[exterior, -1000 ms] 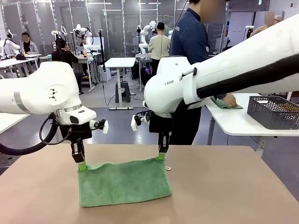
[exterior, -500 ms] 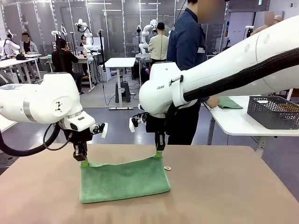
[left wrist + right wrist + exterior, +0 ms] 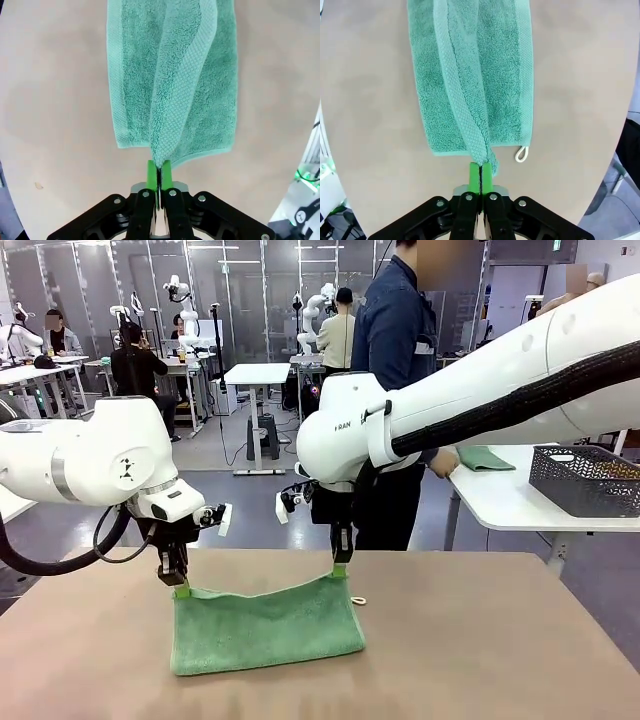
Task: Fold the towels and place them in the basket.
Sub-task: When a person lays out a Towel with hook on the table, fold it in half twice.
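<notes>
A green towel (image 3: pixel 265 628) lies folded on the brown table (image 3: pixel 480 650), its far edge lifted by both grippers. My left gripper (image 3: pixel 181 589) is shut on the towel's far left corner, and my right gripper (image 3: pixel 339 572) is shut on the far right corner. In the left wrist view the green pads (image 3: pixel 151 172) pinch the towel (image 3: pixel 170 75) edge. The right wrist view shows the same pinch (image 3: pixel 480 172) on the towel (image 3: pixel 470 75), with a white corner loop (image 3: pixel 521 154) beside it. The basket (image 3: pixel 587 478) stands on a white side table at the right, near a second folded green towel (image 3: pixel 485 457).
A person (image 3: pixel 400 350) stands beyond the table's far edge, a hand (image 3: pixel 440 464) by the white side table (image 3: pixel 500 502). The brown table has free room right of the towel and in front of it.
Both grippers have moved only a little and still hold the towel's edge above the table; the last half second shows almost no motion. The person's hand left the second towel.
</notes>
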Robot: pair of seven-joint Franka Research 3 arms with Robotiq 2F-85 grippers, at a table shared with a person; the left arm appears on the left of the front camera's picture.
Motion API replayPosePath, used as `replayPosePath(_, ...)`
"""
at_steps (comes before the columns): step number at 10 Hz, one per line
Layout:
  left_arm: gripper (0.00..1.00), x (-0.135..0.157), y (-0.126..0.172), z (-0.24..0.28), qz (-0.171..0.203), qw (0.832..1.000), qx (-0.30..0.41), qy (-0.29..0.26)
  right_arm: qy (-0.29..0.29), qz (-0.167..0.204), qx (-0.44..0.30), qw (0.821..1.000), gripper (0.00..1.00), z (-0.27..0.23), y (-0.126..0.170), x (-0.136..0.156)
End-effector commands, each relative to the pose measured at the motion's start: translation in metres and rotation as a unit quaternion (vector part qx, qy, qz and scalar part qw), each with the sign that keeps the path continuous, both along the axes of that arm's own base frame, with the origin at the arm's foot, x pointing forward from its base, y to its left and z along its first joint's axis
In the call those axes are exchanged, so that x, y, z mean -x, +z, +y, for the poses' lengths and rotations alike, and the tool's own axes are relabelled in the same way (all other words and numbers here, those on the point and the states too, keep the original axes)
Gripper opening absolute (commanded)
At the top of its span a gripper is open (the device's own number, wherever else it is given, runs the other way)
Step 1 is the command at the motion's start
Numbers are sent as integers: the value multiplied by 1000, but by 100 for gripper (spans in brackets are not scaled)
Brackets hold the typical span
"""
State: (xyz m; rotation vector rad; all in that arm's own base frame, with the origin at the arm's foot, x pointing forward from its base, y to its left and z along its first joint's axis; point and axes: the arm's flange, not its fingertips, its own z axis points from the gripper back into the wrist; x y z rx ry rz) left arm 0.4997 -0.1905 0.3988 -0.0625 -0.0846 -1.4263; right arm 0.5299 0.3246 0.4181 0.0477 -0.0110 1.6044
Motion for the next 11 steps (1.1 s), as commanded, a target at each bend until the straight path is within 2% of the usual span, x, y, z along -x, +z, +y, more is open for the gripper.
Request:
replayPosePath(1,4,0,0,0,0,1000,0,0,14,-11,7,1000,1,2,-13,-8)
replayPosePath(3,4,-12,-22,-1,-14,1000,-18,6,8,-30,-18,999,1,-5,-33,-20)
replayPosePath(4,4,-19,-33,-1,-3,1000,-19,15,14,-30,-19,999,1,-7,-42,-24)
replayPosePath(8,4,-28,-63,-4,-8,1000,-10,18,13,-63,-24,998,1,-8,-68,-39)
replayPosePath(9,7,-29,-66,-3,-16,1000,-3,15,12,-68,-30,997,10,-10,-73,-41)
replayPosePath(10,26,-27,-66,-2,-20,1000,4,11,14,-70,-34,997,28,-12,-75,-40)
replayPosePath(11,41,-25,-63,-1,-27,1000,5,13,16,-75,-36,996,48,-12,-74,-39)
